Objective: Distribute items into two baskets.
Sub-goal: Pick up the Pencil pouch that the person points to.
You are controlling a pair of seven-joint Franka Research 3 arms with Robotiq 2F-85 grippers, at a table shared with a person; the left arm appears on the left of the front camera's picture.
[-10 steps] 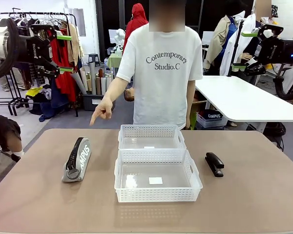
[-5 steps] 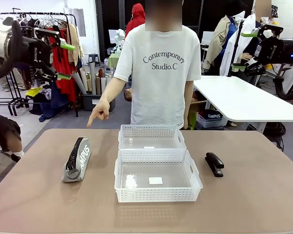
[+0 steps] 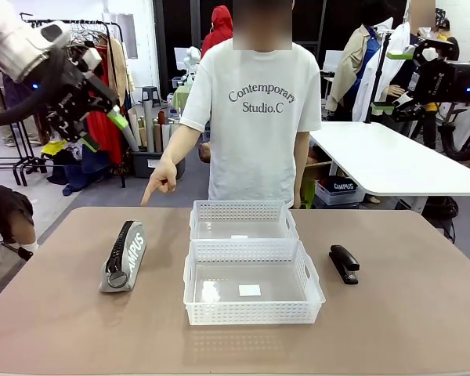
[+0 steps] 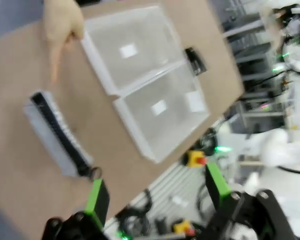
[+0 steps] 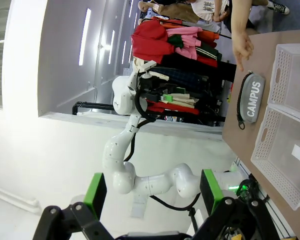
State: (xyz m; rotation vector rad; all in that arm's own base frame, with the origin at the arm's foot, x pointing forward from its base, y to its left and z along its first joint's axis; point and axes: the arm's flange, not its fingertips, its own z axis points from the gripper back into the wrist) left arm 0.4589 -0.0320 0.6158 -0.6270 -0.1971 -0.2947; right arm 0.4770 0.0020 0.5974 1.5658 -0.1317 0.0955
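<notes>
Left gripper (image 3: 103, 131) hangs high at about 10 o'clock in the front view, well above the table (image 3: 70, 329), with its jaws spread wide and nothing between them. From its own wrist camera the two green-padded fingers (image 4: 96, 197) stand far apart at the bottom edge, with the tabletop well beyond them. That picture is smeared, so the small black shape past the baskets is probably the stapler, though its outline is soft.

Right gripper (image 3: 390, 80) sits high at about 2 o'clock in the front view, well off the table. Its jaws are likewise wide and hold nothing.

On the table, the grey pouch (image 3: 124, 257) lies at 9 o'clock of the baskets and well apart from them. Its long side runs from 12 to 6 o'clock, with the black zipper on top and the white lettering on the side facing the baskets. The person's hand (image 3: 163, 178) is at about 1 o'clock of the pouch, near the far table edge. Its index finger points down toward the pouch without touching it.

Two white baskets stand in the middle of the table, touching along their long sides. The far basket (image 3: 243, 210) is at 12 o'clock of the near basket (image 3: 251, 315). A small white label shows through the clear bottom of each.

At 3 o'clock of the near basket, just beside it and not touching, the black stapler (image 3: 344, 263) lies flat. It also runs from 12 to 6 o'clock.
</notes>
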